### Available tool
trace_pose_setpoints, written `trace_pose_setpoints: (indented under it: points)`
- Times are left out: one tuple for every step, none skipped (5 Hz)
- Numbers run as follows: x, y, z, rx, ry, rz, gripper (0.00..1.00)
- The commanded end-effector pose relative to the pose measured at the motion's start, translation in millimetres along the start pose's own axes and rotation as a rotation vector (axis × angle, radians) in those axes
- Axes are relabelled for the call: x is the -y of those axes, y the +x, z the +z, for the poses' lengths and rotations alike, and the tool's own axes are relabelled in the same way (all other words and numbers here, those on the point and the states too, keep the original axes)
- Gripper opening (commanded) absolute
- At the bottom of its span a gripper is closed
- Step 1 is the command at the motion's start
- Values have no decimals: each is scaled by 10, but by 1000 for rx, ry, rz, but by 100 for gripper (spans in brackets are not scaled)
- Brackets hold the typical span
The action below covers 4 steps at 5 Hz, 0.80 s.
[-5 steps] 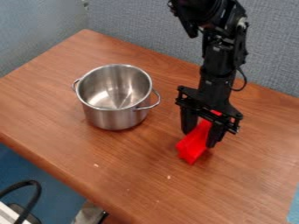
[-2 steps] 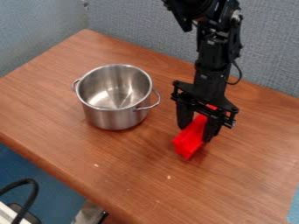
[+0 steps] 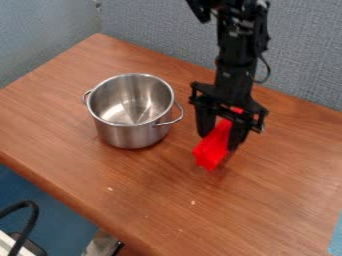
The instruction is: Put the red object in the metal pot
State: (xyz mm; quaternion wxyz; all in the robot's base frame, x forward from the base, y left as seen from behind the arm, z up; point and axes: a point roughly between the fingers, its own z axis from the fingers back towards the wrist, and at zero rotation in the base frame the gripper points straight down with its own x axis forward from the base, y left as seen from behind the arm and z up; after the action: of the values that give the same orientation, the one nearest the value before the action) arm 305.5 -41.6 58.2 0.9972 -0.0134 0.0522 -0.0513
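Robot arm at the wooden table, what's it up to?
The single black gripper is shut on the bright red rectangular block, holding it just above the brown wooden table. The shiny round stainless-steel pot sits empty to the block's left in the camera view. The block is not in it yet.

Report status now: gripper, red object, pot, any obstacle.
Gripper shut on red object, lifted off table. Metal pot empty, to its left. Nothing between them.
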Motion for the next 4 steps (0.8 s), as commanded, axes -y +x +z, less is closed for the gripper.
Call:
trace_pose_setpoints:
  points:
    - [-189,11,469,114,-17,85,0]
    - [-512,-27,665,159,-26,187,0]
    - [-855,-121,753,185,-32,301,0]
    - [-1097,-225,767,192,-39,385,0]
